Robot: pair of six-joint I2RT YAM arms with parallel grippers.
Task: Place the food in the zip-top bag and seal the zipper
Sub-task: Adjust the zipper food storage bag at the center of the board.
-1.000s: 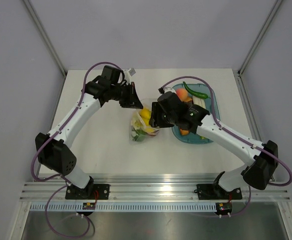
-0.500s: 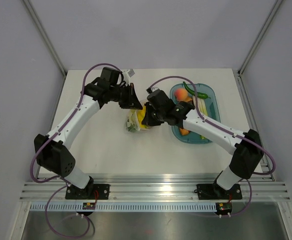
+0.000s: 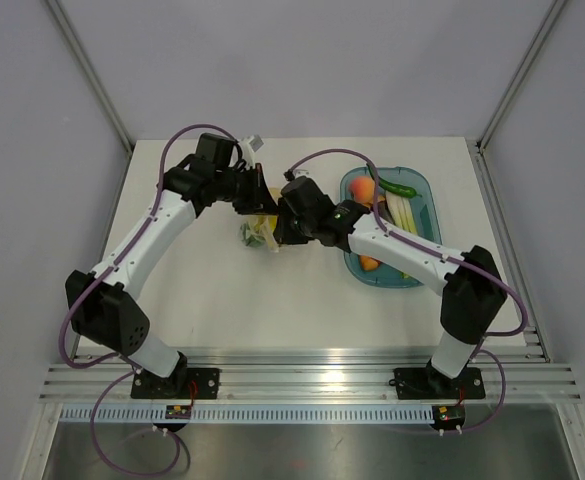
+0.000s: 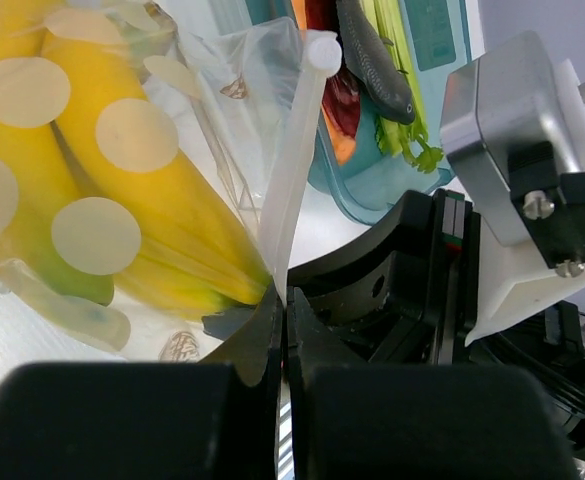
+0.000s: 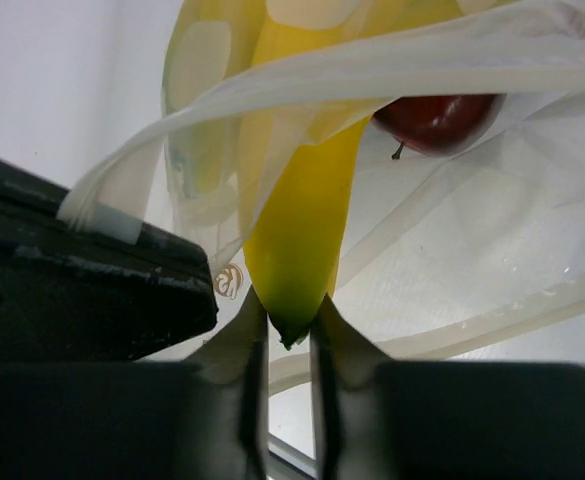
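Zip-top bag (image 3: 259, 232), clear with white dots, is held between both arms over the far middle of the surface (image 3: 232, 300), just left of the teal tray (image 3: 433, 215). A yellow banana bunch (image 5: 307, 220) and a dark red apple (image 5: 437, 118) show through its film. The left end effector (image 4: 282, 310) is clenched on the zipper (image 4: 297, 160) strip. The right end effector (image 5: 290, 320) pinches the banana bunch's green tip, jaws nearly together. Other toy food lies in the tray.
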